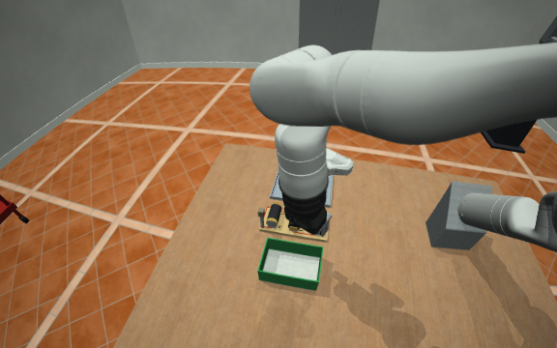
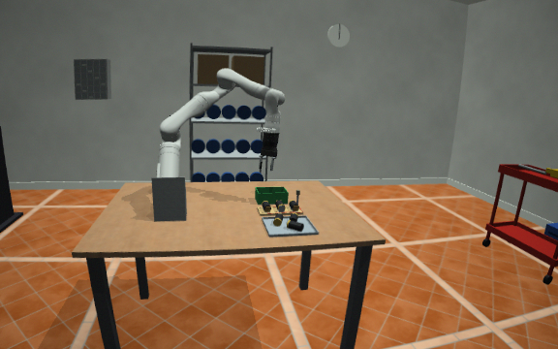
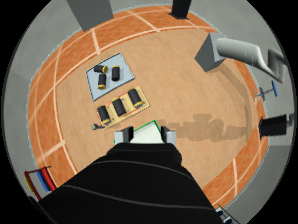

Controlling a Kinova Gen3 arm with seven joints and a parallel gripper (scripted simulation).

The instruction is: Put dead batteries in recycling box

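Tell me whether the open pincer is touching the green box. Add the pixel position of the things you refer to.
Apart. The exterior view shows it: the pincer [image 1: 324, 227] [image 2: 266, 166] [image 3: 147, 132] hangs in the air, with a stretch of wall between its fingertips and the green box [image 1: 288, 280] [image 2: 271, 196] [image 3: 155, 123] below.

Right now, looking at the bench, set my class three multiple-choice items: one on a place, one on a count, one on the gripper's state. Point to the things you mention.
1. Where are the three loose batteries?
A) in the green box
B) on the tray
C) on the cart

2. How many batteries sit on the holder board?
A) one
B) five
C) three

3. How is the gripper?
A) open, holding nothing
B) shut on a battery
C) shut, empty

Key:
1 B: they lie on the tray [image 2: 270, 232] [image 3: 92, 90].
2 C: three dark cylinders line the holder board [image 2: 261, 212] [image 3: 144, 96].
3 A: the gripper [image 2: 266, 166] [image 3: 147, 132] has its fingers apart, nothing between them.
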